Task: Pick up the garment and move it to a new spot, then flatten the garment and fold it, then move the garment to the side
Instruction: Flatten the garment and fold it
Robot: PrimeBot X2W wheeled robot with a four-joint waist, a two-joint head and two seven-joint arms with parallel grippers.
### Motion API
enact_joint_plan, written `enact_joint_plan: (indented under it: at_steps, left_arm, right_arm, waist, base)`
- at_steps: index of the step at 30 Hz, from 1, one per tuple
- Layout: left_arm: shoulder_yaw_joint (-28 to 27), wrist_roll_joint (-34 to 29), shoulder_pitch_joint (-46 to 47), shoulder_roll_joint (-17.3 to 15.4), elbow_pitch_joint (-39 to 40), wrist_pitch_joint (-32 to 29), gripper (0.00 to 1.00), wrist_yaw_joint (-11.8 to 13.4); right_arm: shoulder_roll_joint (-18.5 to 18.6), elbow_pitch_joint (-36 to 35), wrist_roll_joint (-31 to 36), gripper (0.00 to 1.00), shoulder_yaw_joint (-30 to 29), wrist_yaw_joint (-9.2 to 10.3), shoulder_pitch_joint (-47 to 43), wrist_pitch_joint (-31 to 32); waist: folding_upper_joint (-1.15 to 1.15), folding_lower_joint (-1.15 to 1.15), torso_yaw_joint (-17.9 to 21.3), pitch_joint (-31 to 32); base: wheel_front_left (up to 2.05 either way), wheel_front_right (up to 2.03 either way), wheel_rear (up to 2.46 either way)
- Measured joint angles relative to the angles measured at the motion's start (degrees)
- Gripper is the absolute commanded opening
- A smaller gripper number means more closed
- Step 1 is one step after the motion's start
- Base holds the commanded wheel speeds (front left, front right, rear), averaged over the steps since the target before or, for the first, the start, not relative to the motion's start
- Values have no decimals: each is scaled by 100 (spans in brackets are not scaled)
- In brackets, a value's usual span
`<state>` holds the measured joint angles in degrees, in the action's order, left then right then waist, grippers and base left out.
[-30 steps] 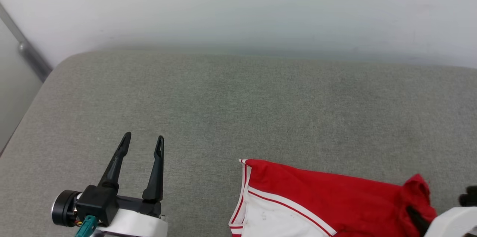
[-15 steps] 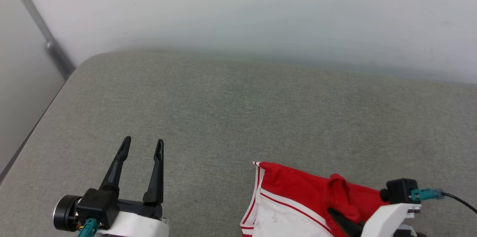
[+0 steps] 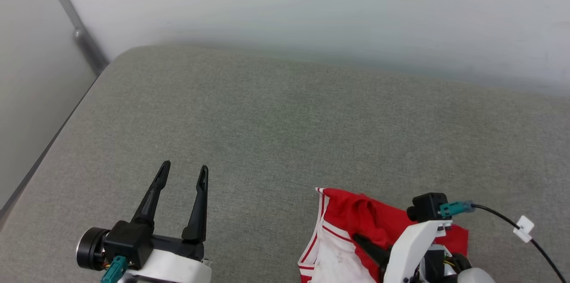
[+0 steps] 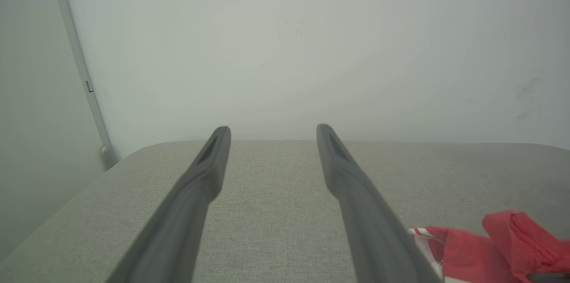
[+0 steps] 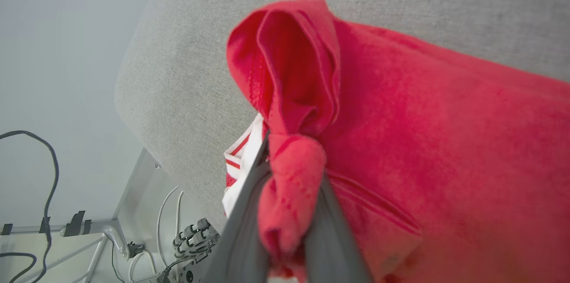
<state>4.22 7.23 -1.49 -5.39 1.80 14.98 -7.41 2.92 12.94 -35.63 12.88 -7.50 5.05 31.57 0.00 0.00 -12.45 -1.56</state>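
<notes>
Your right gripper [image 3: 360, 239] was clamped tight on a bunched fold of the red jersey-style garment with a white sleeve and red-and-white striped trim [image 3: 352, 212]. In the right wrist view its two dark fingers [image 5: 242, 220] pinched a wad of the red cloth between them, and a loop of fabric puckered up just past the tips. The rest of the garment lay rumpled on the grey woven cushion [image 3: 285, 118], at its near edge, low and right of centre in the head view, with the white sleeve turned towards your left arm. Your left gripper [image 3: 185, 166] hovered over the bare cushion at the lower left, jaws spread wide and holding nothing, fingers pointing towards the pale wall [image 3: 311, 7]; it stood well apart from the garment. A black cable with a white tag [image 3: 503, 218] trailed off the right wrist.
</notes>
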Motion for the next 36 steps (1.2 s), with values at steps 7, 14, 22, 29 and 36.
enact_joint_plan:
  at_steps: [7,14,22,29,36]
  left_arm:
    - [41,49,34,-47,-113,0,100,0]
    - [35,56,34,-60,-123,0,100,0]
    - [-51,59,33,-62,-94,1,100,0]
    - [-51,109,36,-26,-87,1,100,0]
    - [-60,147,60,-14,-67,0,100,0]
  right_arm:
    - [-4,121,-292,100,666,0,90,-238]
    - [-8,-210,-275,100,790,0,286,-327]
    - [178,-794,1403,100,-246,0,728,-556]
    - [1260,-1315,2394,100,-993,0,643,-1528]
    - [1217,-1782,2609,100,-1889,0,-175,-2831]
  waist:
    - [0,0,-41,-57]
    - [0,0,123,1]
    - [0,0,467,41]
    - [0,0,738,-2]
    - [0,0,863,-73]
  base:
    - [0,0,0]
    - [0,0,0]
    - [0,0,0]
    - [0,0,0]
    - [0,0,0]
